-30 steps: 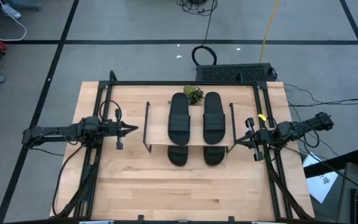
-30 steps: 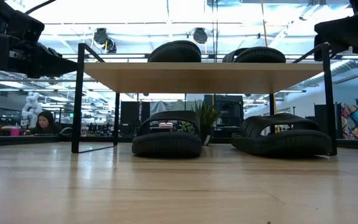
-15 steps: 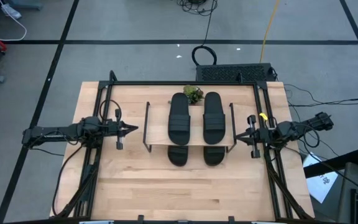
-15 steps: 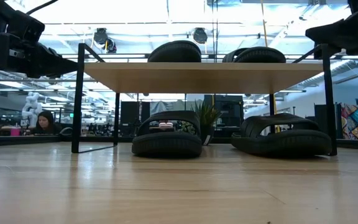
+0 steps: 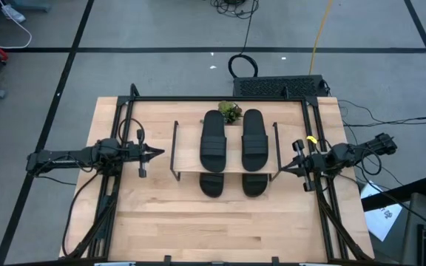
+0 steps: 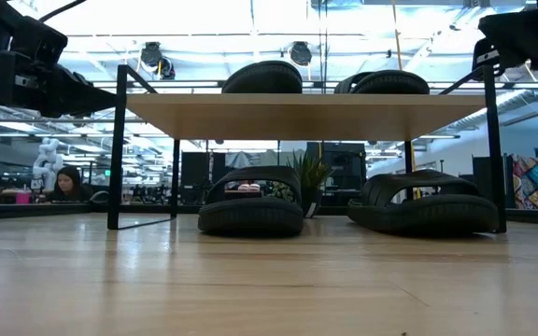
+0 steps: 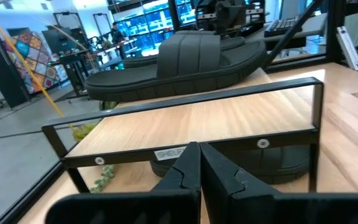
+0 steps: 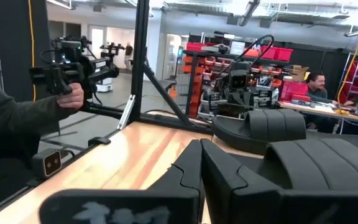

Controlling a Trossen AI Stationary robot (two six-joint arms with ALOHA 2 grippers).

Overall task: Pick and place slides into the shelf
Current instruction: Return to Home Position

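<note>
I am hovering my empty, pinched-shut left claw (image 5: 159, 154) at the shelf's (image 5: 187, 148) nine o'clock and right claw (image 5: 282, 169) at three, all four slides (image 5: 214, 140) shelved, so any inward swing is risking clipping its frame.

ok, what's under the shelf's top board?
Two slides lie side by side on the table under the shelf. From above, its board hides all but their near ends.

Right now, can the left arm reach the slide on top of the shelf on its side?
Probably not straight ahead. The left tool is shut and points at the side rail of the shelf, which stands between it and that slide. Lifting over the rail and opening should get it there.
</note>
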